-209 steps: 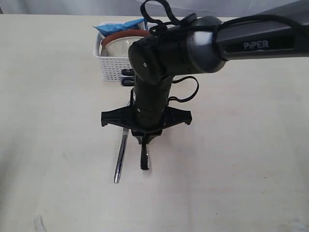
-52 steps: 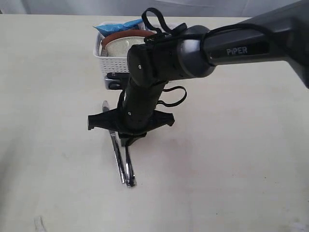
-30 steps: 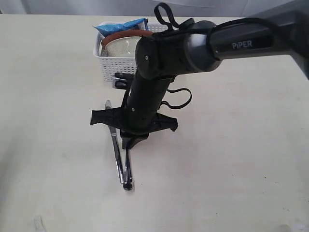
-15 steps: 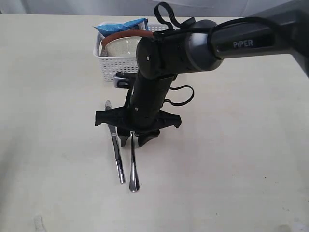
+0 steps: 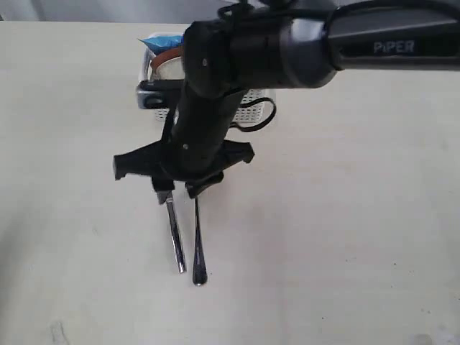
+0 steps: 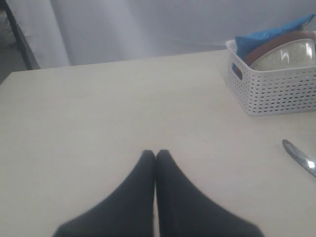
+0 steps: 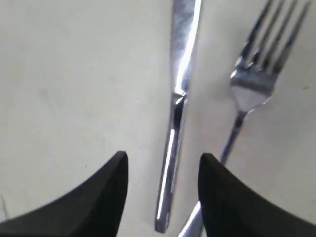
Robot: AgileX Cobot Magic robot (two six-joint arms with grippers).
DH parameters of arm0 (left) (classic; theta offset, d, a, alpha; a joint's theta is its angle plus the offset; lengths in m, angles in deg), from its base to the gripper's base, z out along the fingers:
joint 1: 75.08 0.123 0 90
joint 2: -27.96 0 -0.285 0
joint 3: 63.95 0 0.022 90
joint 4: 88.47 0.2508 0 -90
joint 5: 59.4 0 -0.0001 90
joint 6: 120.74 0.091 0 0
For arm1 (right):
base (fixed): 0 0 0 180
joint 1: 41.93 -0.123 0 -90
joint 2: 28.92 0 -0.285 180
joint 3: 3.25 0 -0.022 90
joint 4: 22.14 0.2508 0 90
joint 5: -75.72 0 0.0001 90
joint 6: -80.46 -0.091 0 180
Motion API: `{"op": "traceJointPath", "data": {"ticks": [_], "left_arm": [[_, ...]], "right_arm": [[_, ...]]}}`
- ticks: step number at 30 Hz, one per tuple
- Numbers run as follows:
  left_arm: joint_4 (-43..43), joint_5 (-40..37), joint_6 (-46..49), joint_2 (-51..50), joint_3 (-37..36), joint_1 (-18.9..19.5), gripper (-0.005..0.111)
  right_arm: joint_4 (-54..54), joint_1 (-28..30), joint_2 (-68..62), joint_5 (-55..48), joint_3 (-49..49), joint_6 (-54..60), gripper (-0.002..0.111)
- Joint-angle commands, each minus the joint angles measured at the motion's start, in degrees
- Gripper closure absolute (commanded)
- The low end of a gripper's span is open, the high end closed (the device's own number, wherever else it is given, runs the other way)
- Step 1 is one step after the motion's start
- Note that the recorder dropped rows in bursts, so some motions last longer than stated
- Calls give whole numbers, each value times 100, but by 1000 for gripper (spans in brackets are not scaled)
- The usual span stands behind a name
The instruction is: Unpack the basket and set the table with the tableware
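The right gripper [image 5: 180, 192] hangs wide and empty above the steel knife [image 5: 175, 241] and steel fork [image 5: 198, 244], which lie parallel on the pale cream table [image 5: 345, 215], their long axes pointing towards the white lattice-sided plastic basket [image 6: 276, 91] just beyond this nearer arm.

My exterior view looks steeply down on the pale cream tabletop [image 5: 359, 251], which the left wrist view skims low and the right wrist view faces closely.

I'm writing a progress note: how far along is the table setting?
Done: the knife and fork lie side by side on the table. In hand: nothing; the right gripper hangs open above them, the left gripper is shut and empty. Left: the bowl and plate sit in the basket.
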Motion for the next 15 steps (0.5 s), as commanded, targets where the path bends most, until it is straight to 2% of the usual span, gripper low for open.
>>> {"op": "traceJointPath", "data": {"ticks": [1,15], "left_arm": [[-2,52,7,22,-11,-19,106],[-2,52,7,22,-11,-19,106]], "right_arm": [[-156,-254,-315,0,-5,-58,65],[-241,-283,-698,249,-5,-58,65]]}}
